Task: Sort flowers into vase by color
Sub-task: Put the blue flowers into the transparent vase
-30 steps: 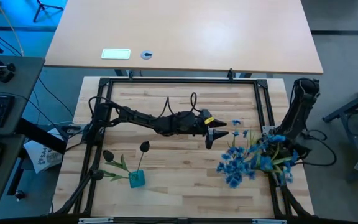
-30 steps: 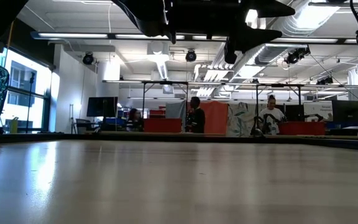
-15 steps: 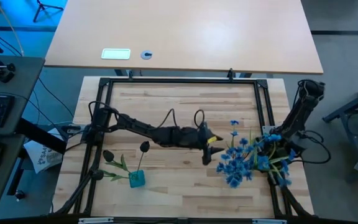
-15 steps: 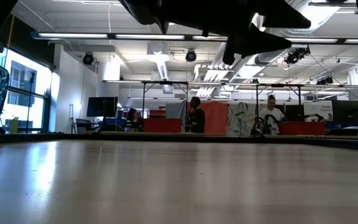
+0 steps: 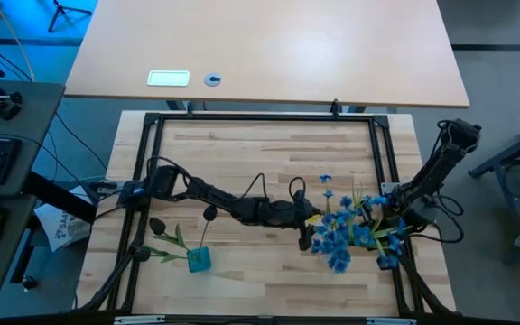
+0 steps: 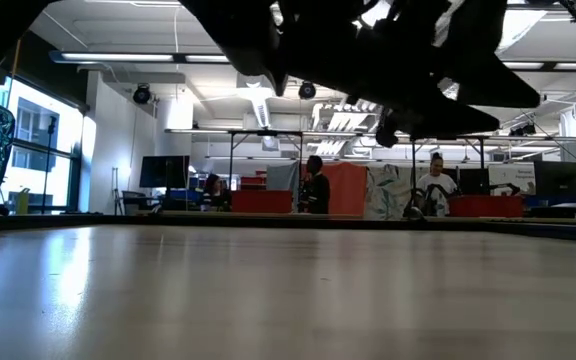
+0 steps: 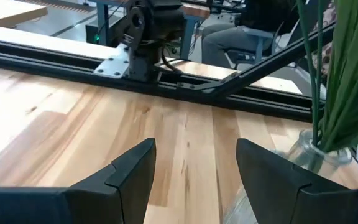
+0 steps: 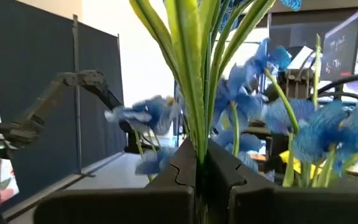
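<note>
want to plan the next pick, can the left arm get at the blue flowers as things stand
Probably yes: the left pincer is open beside the blue flowers, nothing between them. The right pincer grips their stems, though.

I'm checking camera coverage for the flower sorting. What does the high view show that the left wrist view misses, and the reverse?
Of the two, only the high view shows the blue blossoms, the teal vase holding dark-bud stems, and the right gripper shut on the blue flower stems. Of the two, only the left wrist view shows a clear glass vase of green stems just beyond the left gripper's open fingers. Both share the wooden table and its black frame.
</note>
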Tool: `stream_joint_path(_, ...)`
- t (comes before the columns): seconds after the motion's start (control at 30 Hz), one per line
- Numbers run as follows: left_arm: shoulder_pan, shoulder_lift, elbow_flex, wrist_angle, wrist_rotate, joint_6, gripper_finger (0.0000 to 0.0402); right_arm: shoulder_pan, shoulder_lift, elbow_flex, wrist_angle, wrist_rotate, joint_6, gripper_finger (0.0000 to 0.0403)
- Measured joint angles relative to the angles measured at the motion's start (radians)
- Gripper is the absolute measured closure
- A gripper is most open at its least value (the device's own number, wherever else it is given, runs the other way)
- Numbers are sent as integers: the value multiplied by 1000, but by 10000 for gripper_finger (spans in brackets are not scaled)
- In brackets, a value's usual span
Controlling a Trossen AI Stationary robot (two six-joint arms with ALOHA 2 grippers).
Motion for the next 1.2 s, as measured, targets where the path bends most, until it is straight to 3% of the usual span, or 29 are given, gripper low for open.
stream_joint_path(0.4, 11, 41, 53, -36, 14, 1, 192, -14, 35, 0, 81, -19, -3, 403)
stream_joint_path(0.63, 0, 41, 53, -182, 149, 70, 192, -16, 35, 0, 78, -17, 1, 403)
stream_joint_path(0.83, -25, 25, 53, -154, 175, 120, 195, -16, 35, 0, 79, -17, 29, 403)
stream_joint_path(1.2, -24, 27, 53, -117, 290, 141, 279, -37, 62, 0, 61, -61, 90, 403)
